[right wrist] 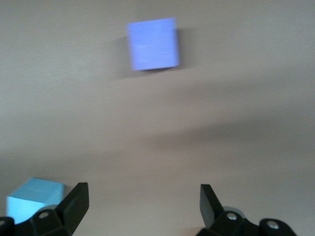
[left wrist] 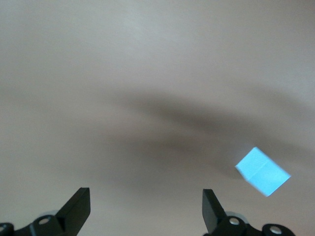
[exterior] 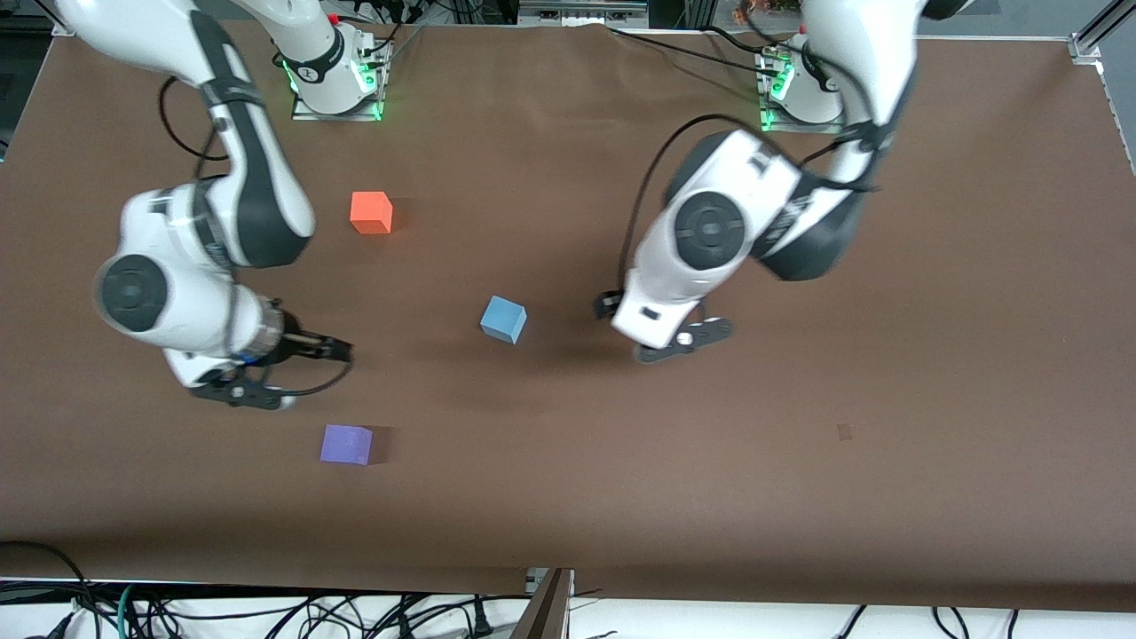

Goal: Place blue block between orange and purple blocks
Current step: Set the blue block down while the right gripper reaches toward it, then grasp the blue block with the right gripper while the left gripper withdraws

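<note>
Brown table [exterior: 568, 497], front view: blue block [exterior: 503, 319] sits apart from orange block [exterior: 371, 213] & purple block [exterior: 346, 444], toward the left arm's end. Left wrist view: left gripper [left wrist: 146, 209] spread, empty, over table, blue block in view. Right wrist view: right gripper [right wrist: 142, 206] likewise spread, probably empty.

- Cubes on the tabletop [exterior: 799, 461]: three in total, all of equal size.
- Orange block [exterior: 371, 213]: one.
- Blue block [exterior: 503, 319]: one.
- Purple block [exterior: 346, 444]: one.
- Robot arms: two, each on its own base at the edge of the tabletop.
- Pincers: two, one per arm: left pincer [exterior: 683, 342], right pincer [exterior: 257, 377].
- Fingers per pincer: two, both spread apart on each unit.
</note>
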You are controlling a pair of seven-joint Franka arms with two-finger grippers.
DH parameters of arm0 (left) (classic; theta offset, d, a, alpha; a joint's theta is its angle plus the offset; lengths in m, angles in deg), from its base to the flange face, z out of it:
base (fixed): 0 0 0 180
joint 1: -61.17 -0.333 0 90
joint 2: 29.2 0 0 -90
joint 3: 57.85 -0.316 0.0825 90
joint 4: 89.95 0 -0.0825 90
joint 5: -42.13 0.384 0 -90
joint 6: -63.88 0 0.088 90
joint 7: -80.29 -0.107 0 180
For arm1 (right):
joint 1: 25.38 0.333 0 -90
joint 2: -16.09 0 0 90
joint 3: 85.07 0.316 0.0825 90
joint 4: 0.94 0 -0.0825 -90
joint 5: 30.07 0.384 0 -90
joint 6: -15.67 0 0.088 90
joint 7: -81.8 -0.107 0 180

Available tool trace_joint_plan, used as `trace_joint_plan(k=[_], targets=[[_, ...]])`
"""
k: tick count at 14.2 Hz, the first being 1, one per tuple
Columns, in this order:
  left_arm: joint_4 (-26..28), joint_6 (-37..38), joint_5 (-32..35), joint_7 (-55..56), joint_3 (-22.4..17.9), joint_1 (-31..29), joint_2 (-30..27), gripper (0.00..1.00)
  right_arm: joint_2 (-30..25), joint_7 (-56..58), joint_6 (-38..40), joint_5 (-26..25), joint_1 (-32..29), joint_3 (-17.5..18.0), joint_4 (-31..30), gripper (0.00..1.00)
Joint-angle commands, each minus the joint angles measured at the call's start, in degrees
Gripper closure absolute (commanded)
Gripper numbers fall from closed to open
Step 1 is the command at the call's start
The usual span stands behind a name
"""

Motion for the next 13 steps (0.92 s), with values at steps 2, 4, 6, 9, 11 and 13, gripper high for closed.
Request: trace_joint_plan(k=[2,4,6,9,11,13], targets=[[11.32,4.3,0.72,-13.69,0.43,-6.25,-11.17,0.0,2.72,-16.66,-5.3,-0.07,7.74,-0.47,0.7,0.0],[19.5,3.78,0.72,-23.63,0.52,-11.35,-18.56,0.0,4.65,-22.82,-8.99,-0.07,10.91,-0.47,0.7,0.0],[26.01,3.86,0.72,-27.34,0.52,-15.05,-25.68,0.0,6.76,-28.63,-12.33,-0.6,14.51,-0.55,0.79,0.0],[35.06,3.86,0.98,-31.92,0.34,-18.66,-36.84,0.0,8.27,-30.06,-13.05,-1.56,16.19,-0.64,0.7,0.0],[37.81,3.43,3.87,-35.87,0.52,-21.47,-40.55,0.0,8.71,-30.15,-13.05,-1.83,16.55,-0.64,-0.26,0.0],[38.17,2.64,4.15,-38.16,0.52,-24.98,-40.83,0.0,10.02,-30.76,-13.57,-1.83,17.86,-0.64,-0.26,0.0]])
